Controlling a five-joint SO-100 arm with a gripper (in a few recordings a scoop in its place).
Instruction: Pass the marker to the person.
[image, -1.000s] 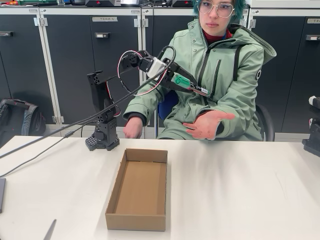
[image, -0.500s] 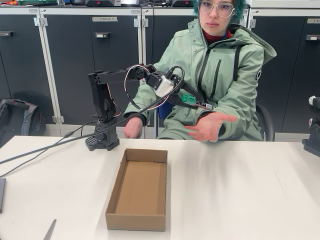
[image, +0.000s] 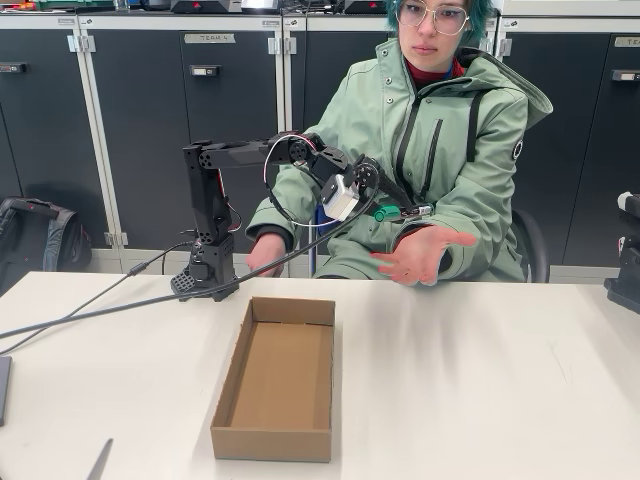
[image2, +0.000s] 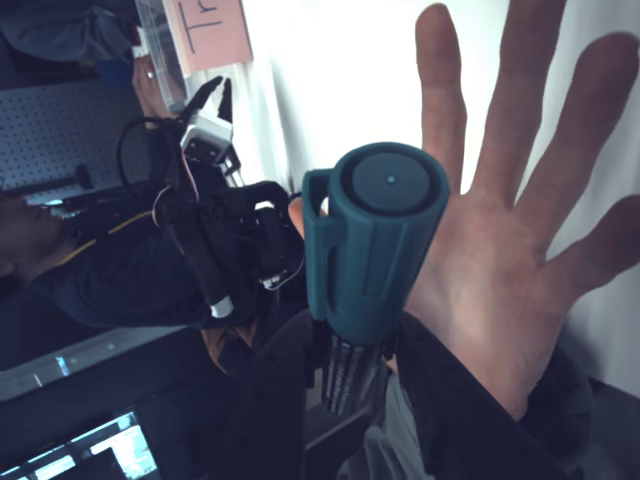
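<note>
Marker held out above an open palm

The black pincer (image: 392, 211) grips the slim green-capped marker (image: 403, 212) just above the upturned hand (image: 425, 252) of the seated person in a mint-green jacket (image: 440, 130).

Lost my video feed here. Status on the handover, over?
End effector shut on marker. Marker just above person's open palm, not yet released. Nothing between them.
</note>
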